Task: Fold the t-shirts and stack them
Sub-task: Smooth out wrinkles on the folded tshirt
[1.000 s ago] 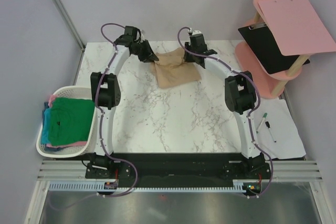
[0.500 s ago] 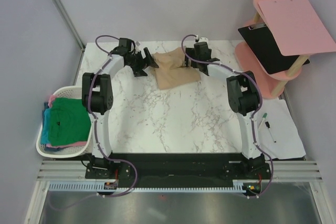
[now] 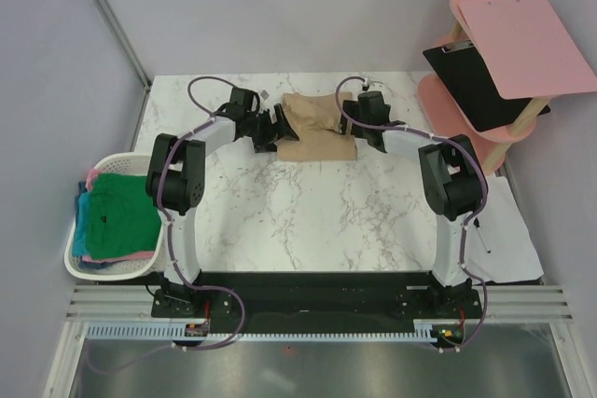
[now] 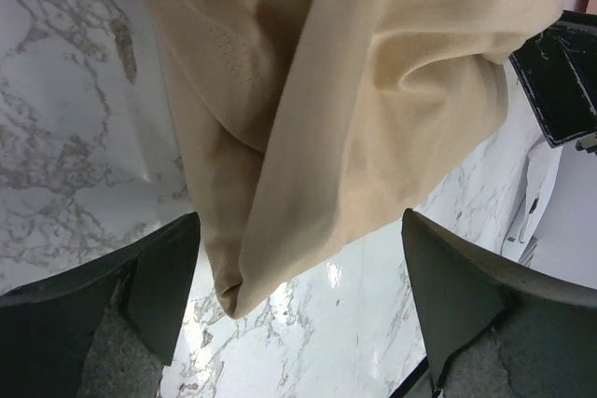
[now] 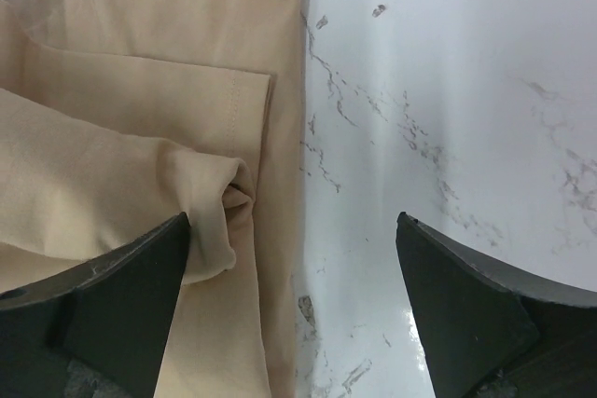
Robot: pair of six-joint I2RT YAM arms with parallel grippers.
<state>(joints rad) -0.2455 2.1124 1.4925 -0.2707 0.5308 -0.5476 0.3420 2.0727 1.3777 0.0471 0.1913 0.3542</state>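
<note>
The tan t-shirt [image 3: 317, 128] lies folded into a small rectangle at the back middle of the marble table [image 3: 308, 212]. My left gripper [image 3: 276, 128] is at the shirt's left edge. In the left wrist view it [image 4: 298, 309] is open wide, with a folded corner of the tan shirt [image 4: 308, 118] between the fingers and nothing gripped. My right gripper [image 3: 354, 118] is at the shirt's right edge. In the right wrist view it [image 5: 294, 314] is open, straddling the shirt's edge [image 5: 140, 137] and bare marble. A green t-shirt [image 3: 119, 212] lies on teal and pink ones in the basket.
A white slatted laundry basket [image 3: 84, 263] stands off the table's left edge. A pink two-tier stand [image 3: 462, 137] at the back right holds a black clipboard [image 3: 471, 81] and a pink one [image 3: 527, 39]. Paper with pens [image 3: 480, 226] lies at the right.
Both grippers have come from the shirt's far corners toward the near side. The tan shirt is still folded into about the same compact shape.
</note>
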